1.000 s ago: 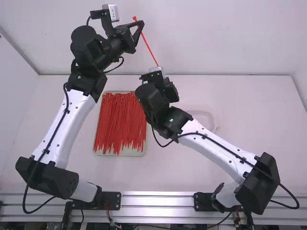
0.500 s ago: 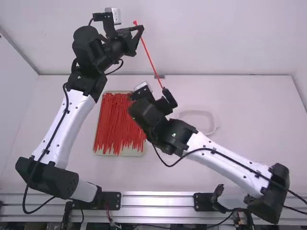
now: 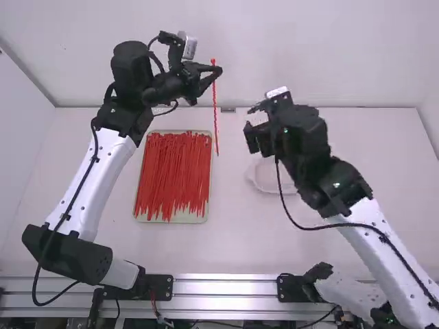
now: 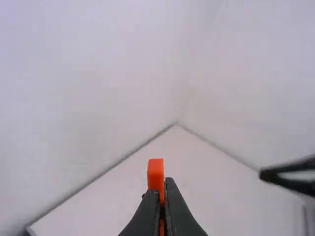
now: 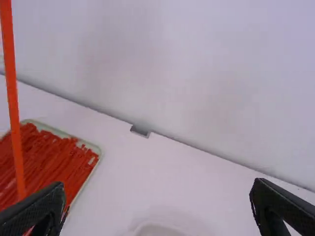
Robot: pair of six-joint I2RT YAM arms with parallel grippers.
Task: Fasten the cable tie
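The left gripper (image 3: 208, 71) is raised off the table with its fingers pressed together on a single red cable tie (image 3: 215, 110), pinching it just under the head end. In the left wrist view that head (image 4: 155, 173) pokes out just past the fingertips (image 4: 170, 199). The rest of the strap hangs below the fingers, and its free tail ends above the far corner of the tray (image 3: 171, 221).

The right gripper (image 3: 255, 137) stands beside the hanging strap, clear of it, with its fingers spread wide. In its own view the strap (image 5: 11, 98) runs down close by one finger (image 5: 34, 209), not into the gap between the two.

To my eye this is the step between picking the tie and looping it, as nothing is threaded yet. The next move seems to call for the right fingers to close on the tail and take the tie over as the left fingers let go. That will need a careful line-up, since the strap is thin and springy.

The tray lies under and nearer than the left fingers and holds a thick pile of red ties (image 3: 173, 175) laid roughly parallel. A pale shallow dish (image 3: 258, 181) sits on the table below the right fingers. It looks empty.
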